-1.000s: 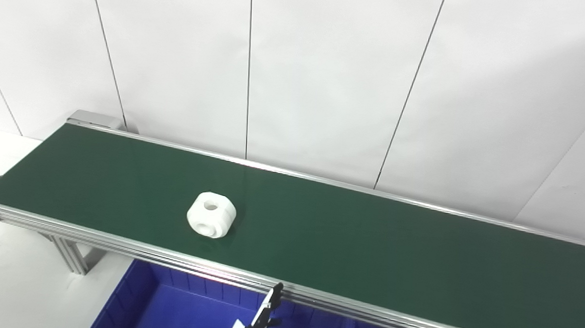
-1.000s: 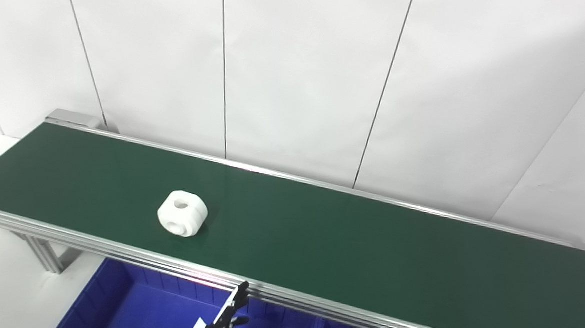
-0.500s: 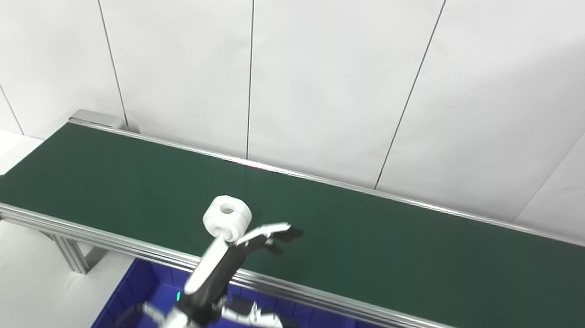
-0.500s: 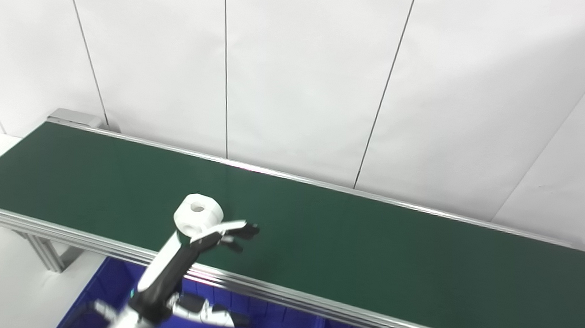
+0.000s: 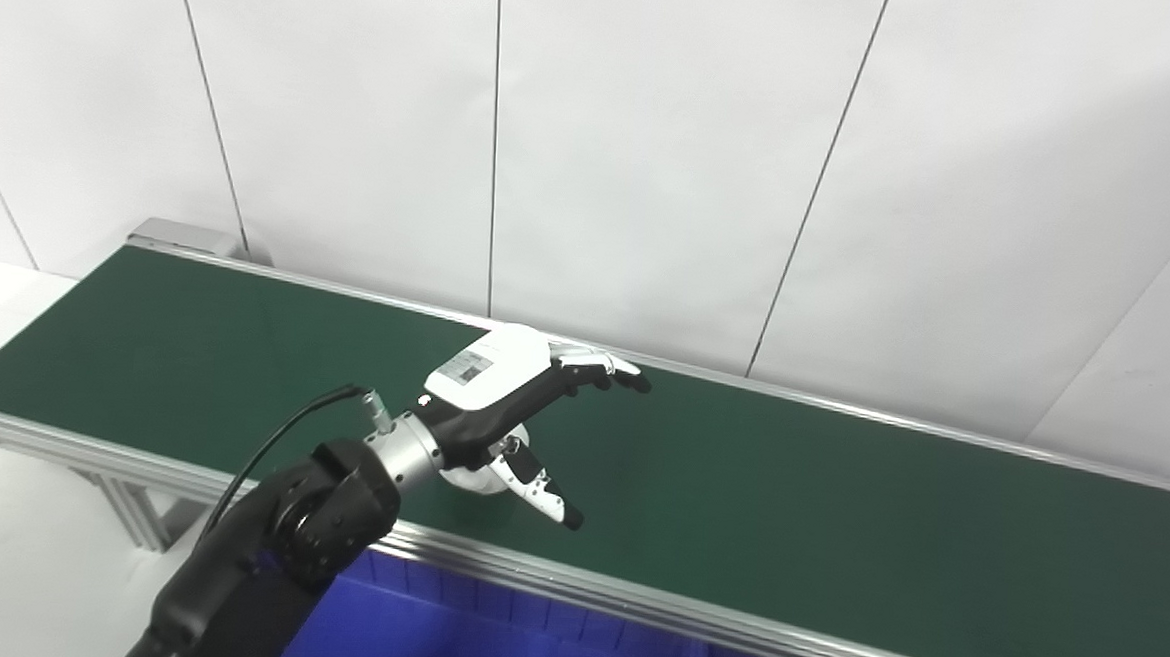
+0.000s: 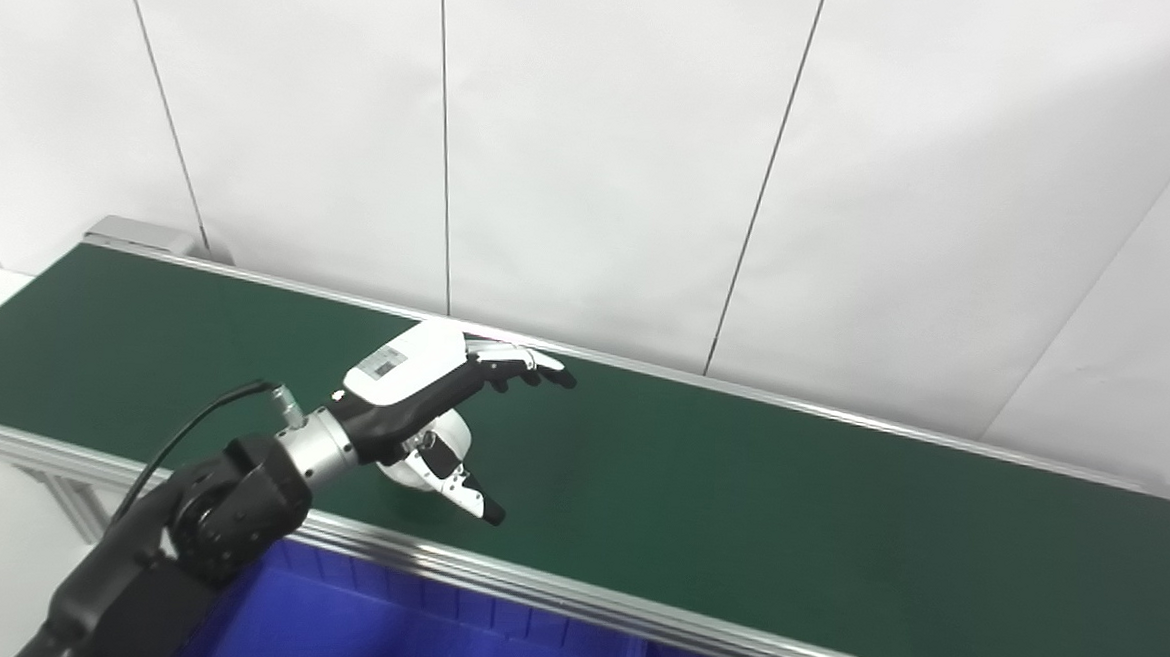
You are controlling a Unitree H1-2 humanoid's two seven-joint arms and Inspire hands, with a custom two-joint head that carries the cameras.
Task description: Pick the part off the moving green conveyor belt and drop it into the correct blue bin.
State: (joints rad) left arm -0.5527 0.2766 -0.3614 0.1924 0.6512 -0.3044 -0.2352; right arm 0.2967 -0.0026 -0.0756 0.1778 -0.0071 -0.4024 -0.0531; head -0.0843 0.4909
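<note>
A white round part with a centre hole [image 6: 442,439] lies on the green conveyor belt [image 5: 835,522], mostly hidden under my left hand. My left hand [image 5: 511,395] hovers right over the part, open, with the fingers [image 5: 598,369] stretched toward the far rail and the thumb [image 5: 541,491] spread toward the near rail. It also shows in the right eye view [image 6: 432,386]. The hand is not closed on the part. My right hand is out of view.
A blue bin [image 5: 488,644] sits below the belt's near rail [image 5: 680,614], with a divider to a second compartment at the lower right. The belt's left end and its aluminium leg [image 5: 135,510] are at the left. A white panelled wall runs behind.
My left arm has risen from below the near rail and swung over the belt; the hand now covers the part. The part has drifted a little to the right along the belt.
</note>
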